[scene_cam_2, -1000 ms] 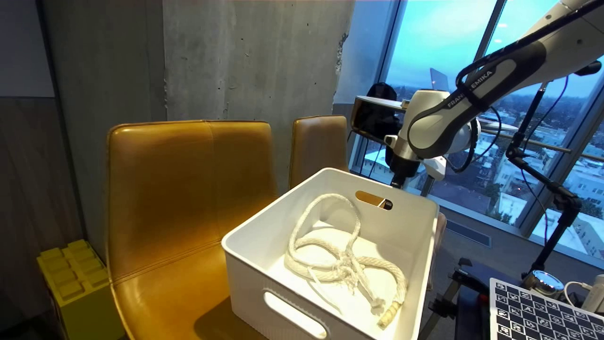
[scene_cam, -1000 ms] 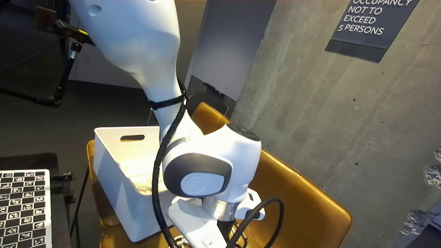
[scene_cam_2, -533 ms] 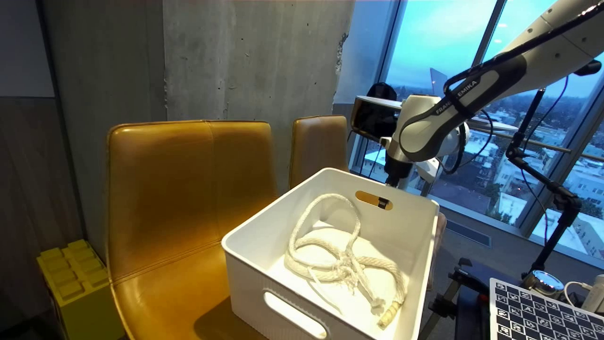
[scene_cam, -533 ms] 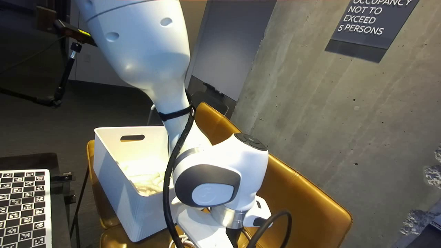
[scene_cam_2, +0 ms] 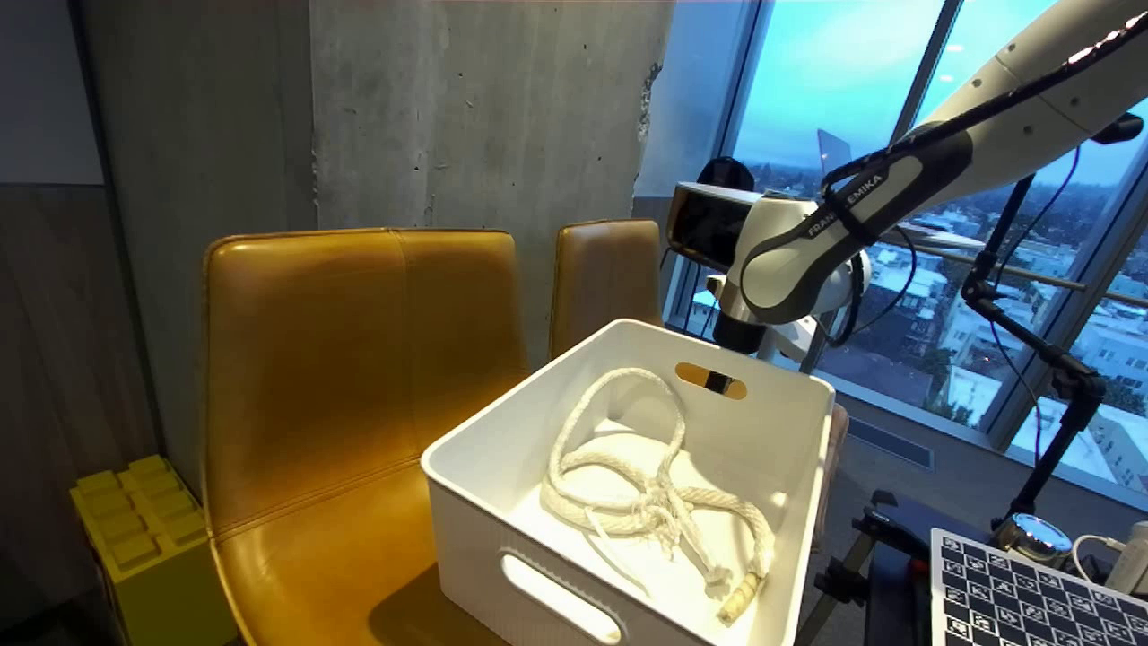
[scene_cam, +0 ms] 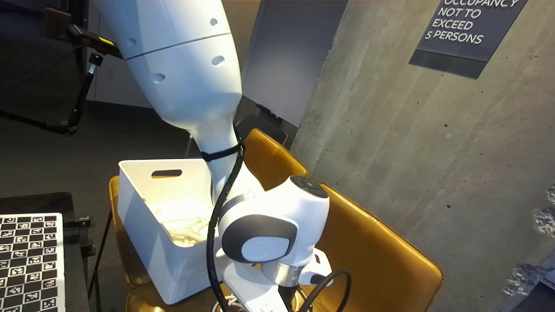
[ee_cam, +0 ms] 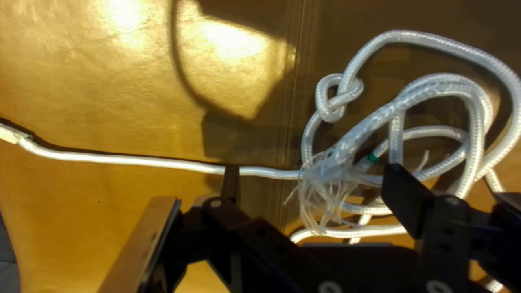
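One white braided rope (ee_cam: 354, 138) was seen on the gold-brown leather chair (ee_cam: 101, 195), tangled right, tail stretched left. The black two-finger gripper (ee_cam: 312, 175) was spread wide above, nothing held. Positioning seemed in hand; lowering astride the tangle seemed called for.

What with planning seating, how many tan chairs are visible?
2: in an exterior view, the nearer chair at left and the farther chair, under the claw, beyond the white bin. Others may be hidden.

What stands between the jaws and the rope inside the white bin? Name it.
The bin's far wall. In an exterior view the rope lies on its near side; the jaws are beyond it, mostly hidden.
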You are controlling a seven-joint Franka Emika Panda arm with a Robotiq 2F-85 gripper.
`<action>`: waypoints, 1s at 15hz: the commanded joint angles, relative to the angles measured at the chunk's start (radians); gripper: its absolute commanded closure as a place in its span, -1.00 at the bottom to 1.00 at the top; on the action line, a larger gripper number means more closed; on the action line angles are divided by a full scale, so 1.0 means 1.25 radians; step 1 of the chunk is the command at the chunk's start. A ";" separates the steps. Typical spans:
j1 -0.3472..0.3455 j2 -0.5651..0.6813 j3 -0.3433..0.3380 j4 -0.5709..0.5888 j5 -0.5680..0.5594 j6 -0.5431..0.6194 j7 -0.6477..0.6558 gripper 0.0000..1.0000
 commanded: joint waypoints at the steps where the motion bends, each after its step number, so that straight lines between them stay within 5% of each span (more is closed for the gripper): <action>1: -0.006 0.019 0.012 0.035 -0.029 -0.024 0.029 -0.25; 9: 0.015 0.007 -0.001 0.033 -0.041 -0.033 0.065 0.94; 15: 0.040 -0.044 -0.015 0.048 -0.061 -0.099 0.122 1.00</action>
